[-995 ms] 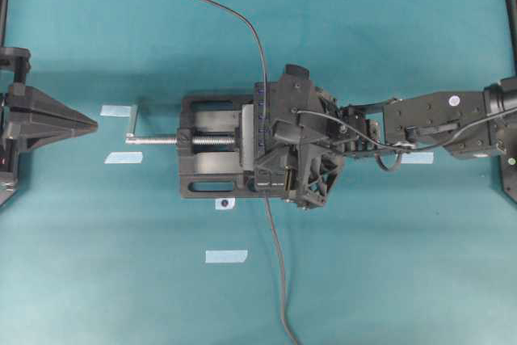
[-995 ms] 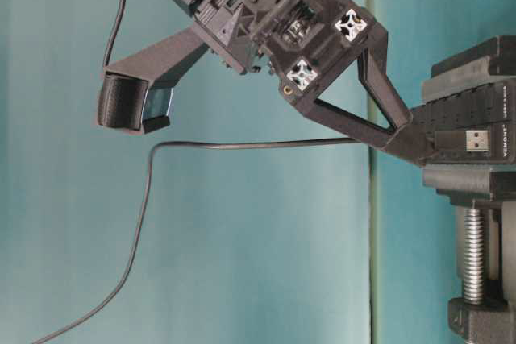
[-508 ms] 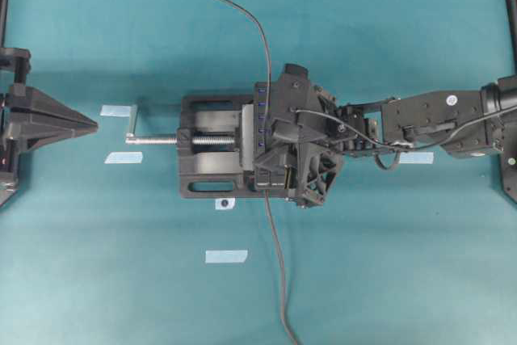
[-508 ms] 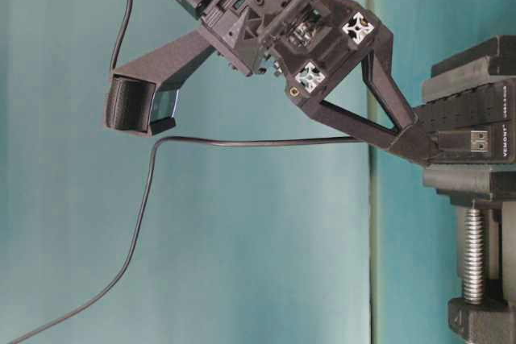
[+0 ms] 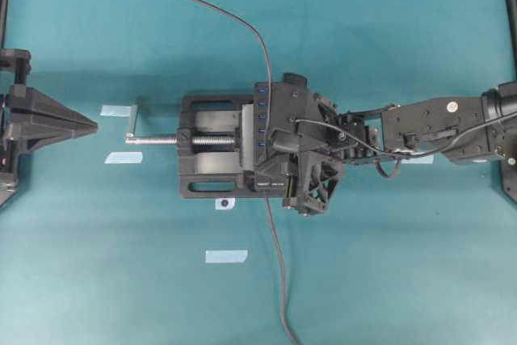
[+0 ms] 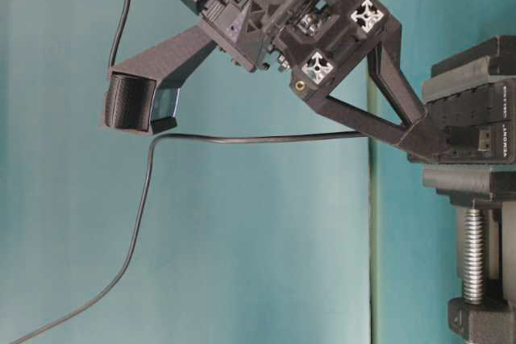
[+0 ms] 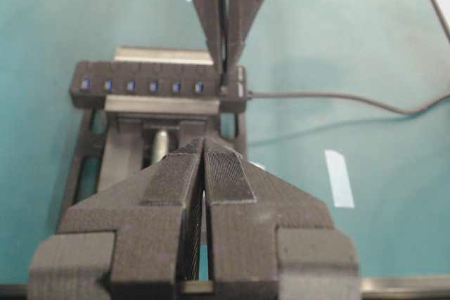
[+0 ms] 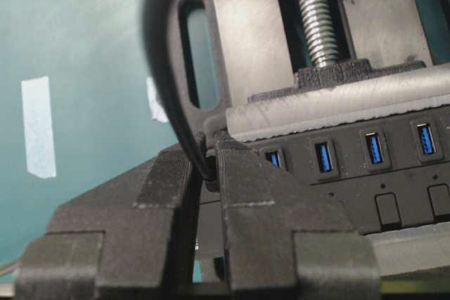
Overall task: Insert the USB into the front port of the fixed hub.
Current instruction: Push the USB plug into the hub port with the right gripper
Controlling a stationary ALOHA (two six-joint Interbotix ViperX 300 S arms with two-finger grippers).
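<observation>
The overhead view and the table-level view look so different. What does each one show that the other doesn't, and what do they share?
Only the overhead view shows the whole black vise, the hub's row of blue ports, the parked left end effector and the tape strips on the table.

Only the table-level view shows the USB plug at the printed front end of the fixed hub.

Both show the right end effector at the hub, the vise's silver screw, the trailing black cable and the teal table.
</observation>
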